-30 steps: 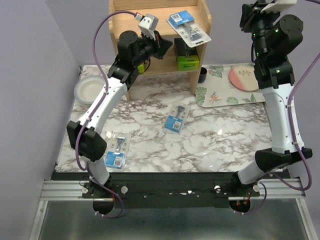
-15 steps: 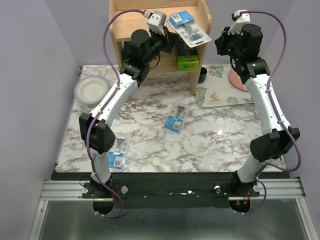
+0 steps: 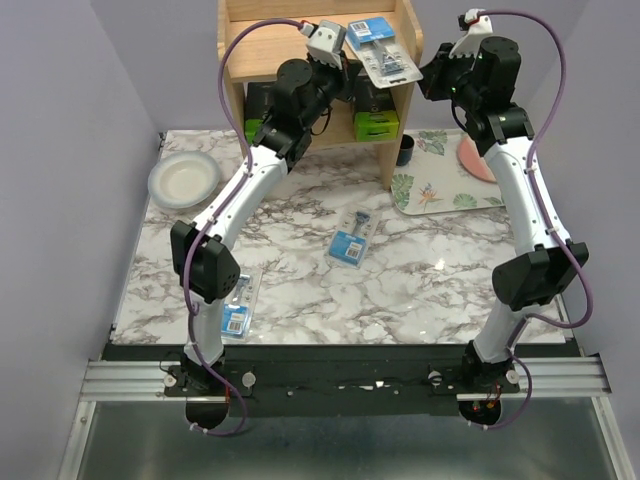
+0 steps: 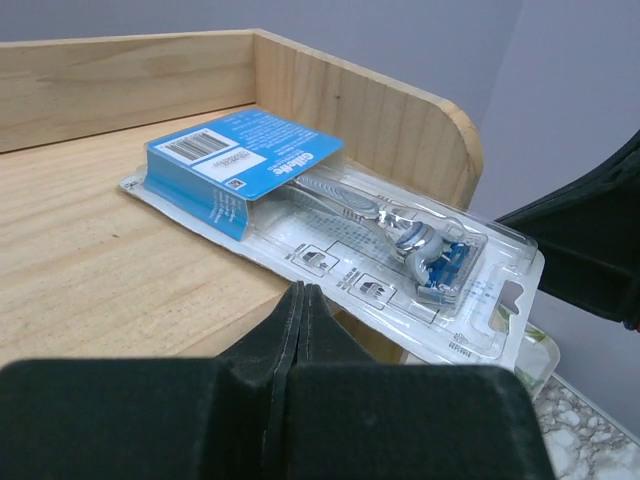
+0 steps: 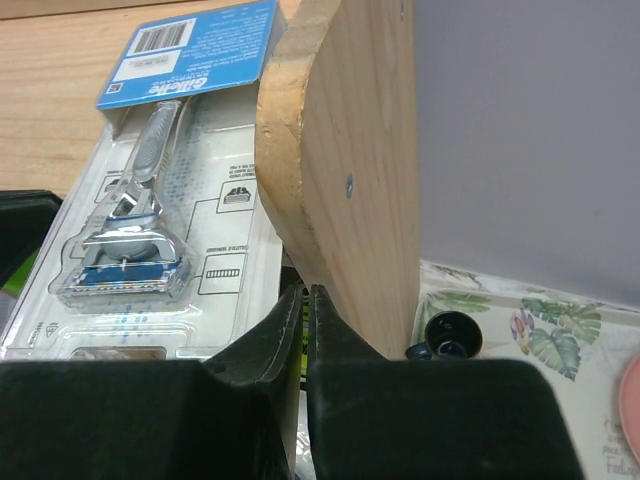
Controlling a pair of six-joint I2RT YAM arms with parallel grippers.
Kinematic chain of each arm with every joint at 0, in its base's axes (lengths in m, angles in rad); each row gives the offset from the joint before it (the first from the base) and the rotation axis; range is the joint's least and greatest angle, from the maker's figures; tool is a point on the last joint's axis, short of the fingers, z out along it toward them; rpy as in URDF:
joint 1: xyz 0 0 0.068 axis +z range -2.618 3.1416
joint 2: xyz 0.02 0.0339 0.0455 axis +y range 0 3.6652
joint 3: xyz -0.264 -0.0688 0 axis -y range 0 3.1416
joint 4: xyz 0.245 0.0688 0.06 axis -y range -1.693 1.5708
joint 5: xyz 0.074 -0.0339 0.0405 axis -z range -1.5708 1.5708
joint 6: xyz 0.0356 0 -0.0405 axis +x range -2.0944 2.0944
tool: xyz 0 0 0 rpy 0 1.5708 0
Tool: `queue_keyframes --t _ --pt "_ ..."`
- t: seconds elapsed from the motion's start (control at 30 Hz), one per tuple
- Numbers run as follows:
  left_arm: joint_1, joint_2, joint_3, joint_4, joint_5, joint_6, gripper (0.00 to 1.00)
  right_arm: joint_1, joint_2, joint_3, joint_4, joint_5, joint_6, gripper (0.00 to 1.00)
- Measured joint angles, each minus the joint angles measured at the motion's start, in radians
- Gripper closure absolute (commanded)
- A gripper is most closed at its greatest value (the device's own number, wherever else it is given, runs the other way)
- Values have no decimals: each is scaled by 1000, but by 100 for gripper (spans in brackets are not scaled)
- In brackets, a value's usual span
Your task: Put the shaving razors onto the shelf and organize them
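- Since the earlier frame, the right arm is reaching over toward the shelf's [image 3: 262,45] right side panel, and the left arm is stretching closer to the pack, level with the top tier.
- The marble table [image 3: 420,285] is filling the middle of the top view, and the shelf is standing at its upper centre.
- A floral tray [image 3: 430,190] is lying at the upper right, with a white bowl [image 3: 183,180] at the left.
- One blister pack [image 4: 330,215] is lying on the top tier, its razor end overhanging the front edge beside the right panel.
- Two more blister packs are lying on the table: one at centre [image 3: 352,238], one at lower left [image 3: 238,305].
- Two black boxes [image 3: 375,118] [image 3: 258,110] are sitting on the lower tier.
- The left gripper [image 4: 300,292] is pressing its fingers fully together at the pack's near edge, seemingly gripping nothing.
- The right gripper [image 5: 305,292] is hovering just below the panel's edge, its fingers nearly meeting, holding nothing.
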Motion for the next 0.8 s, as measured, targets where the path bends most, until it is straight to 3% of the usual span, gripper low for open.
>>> queue_keyframes --t 0.63,0.8 --pt "-11 58 81 -1 -114 61 100 18 0 2 0 5 23 80" --pt "-11 58 81 -2 -119 68 100 18 -29 -75 -3 52 -5 80"
